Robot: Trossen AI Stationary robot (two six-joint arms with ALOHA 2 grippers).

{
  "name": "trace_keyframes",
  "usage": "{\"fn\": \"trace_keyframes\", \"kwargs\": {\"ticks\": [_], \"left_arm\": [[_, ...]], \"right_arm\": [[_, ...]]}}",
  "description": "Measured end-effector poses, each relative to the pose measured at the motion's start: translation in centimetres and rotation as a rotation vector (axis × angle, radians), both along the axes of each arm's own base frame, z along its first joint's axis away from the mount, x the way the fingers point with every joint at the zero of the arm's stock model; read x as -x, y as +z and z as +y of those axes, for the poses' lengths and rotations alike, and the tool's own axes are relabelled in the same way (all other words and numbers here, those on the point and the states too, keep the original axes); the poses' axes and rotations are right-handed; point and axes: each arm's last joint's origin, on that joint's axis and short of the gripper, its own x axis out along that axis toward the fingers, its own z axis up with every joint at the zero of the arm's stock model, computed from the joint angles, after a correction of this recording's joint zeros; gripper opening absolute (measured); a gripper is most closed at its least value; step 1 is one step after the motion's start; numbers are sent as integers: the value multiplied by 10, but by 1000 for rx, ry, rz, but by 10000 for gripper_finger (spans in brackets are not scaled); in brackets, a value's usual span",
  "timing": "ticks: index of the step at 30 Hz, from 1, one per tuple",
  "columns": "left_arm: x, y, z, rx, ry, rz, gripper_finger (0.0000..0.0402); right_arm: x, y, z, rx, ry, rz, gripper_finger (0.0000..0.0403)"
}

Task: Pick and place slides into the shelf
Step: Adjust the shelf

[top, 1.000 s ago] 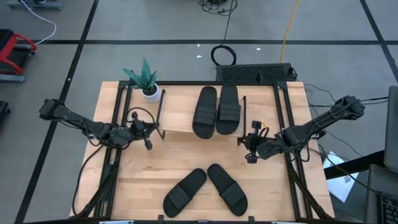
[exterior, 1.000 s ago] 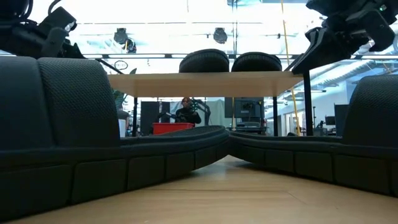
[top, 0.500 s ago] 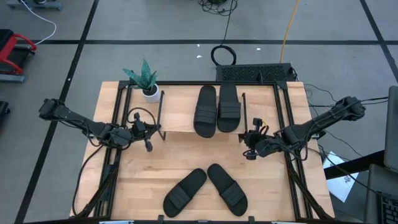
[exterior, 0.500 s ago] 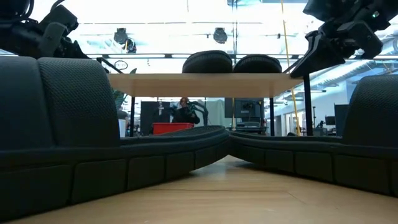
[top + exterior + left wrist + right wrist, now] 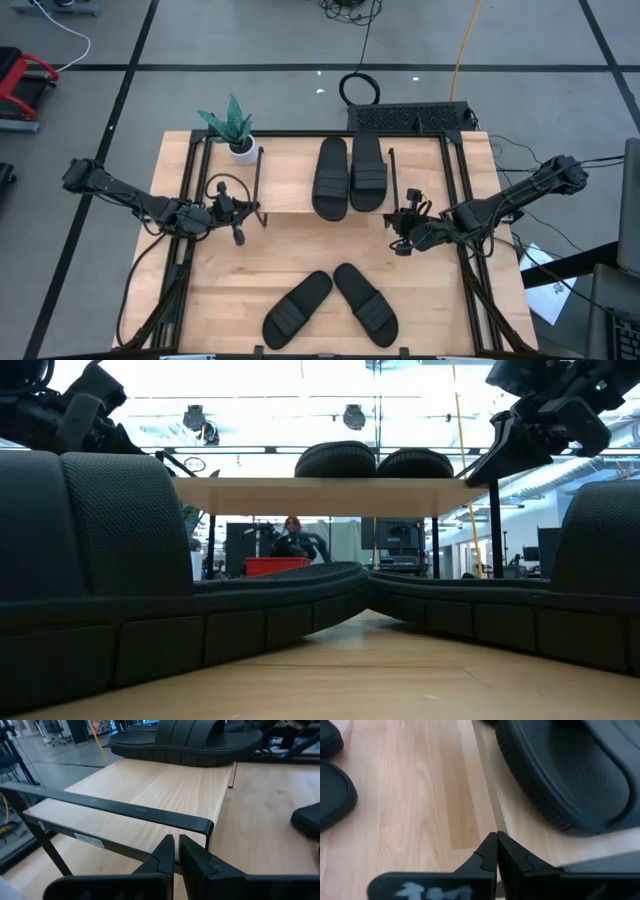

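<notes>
The shelf (image 5: 285, 195) stands at the table's far middle, its wooden top board on a thin black frame. Two black slides (image 5: 332, 178) (image 5: 368, 172) lie side by side on that board. Two more slides (image 5: 297, 308) (image 5: 365, 298) lie flat on the table near its front edge. My left gripper (image 5: 248, 213) is shut at the shelf's left end, its tips (image 5: 175, 840) just short of the frame's top bar (image 5: 125, 810). My right gripper (image 5: 396, 230) is shut at the shelf's right front corner (image 5: 391, 212). My left gripper's shut fingertips stand close before the shelf's left end frame (image 5: 145, 852), coming nearly level from the table's left. I cannot tell whether they touch it. My right gripper's shut fingertips (image 5: 490, 845) are at the right front corner of the shelf's board (image 5: 520, 827), slanting down from the table's right. The tips hide the spot, so I cannot tell whether they touch it.
A small potted plant (image 5: 238, 135) stands at the table's far left corner, beside the shelf. Black frame rails (image 5: 185, 250) (image 5: 465, 250) run along the table's left and right sides. Bare tabletop (image 5: 320, 250) lies between the shelf and the front slides.
My right gripper has gone a little toward the table's far edge, still shut. The shelf with its two slides has turned slightly on the table, its right end shifting toward the far edge, so the board now sits squarer to the table.
</notes>
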Motion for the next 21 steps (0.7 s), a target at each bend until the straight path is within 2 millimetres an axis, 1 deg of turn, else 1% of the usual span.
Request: {"fn": "trace_keyframes", "kwargs": {"ticks": [3,5,12,15,21], "left_arm": [[0,0,0,-60,-19,24,26],[0,1,0,-88,-25,35,26],[-2,15,-1,-92,-27,18,26],[-2,19,-1,-111,-14,55,26],[1,30,0,-106,12,142,26]], "right_arm": [[-2,3,3,-3,26,-35,0],[-5,6,8,-25,82,-62,0],[-8,14,13,-39,149,-94,0],[-9,18,14,-41,177,-106,0],[-7,37,16,-119,265,-157,0]]}}
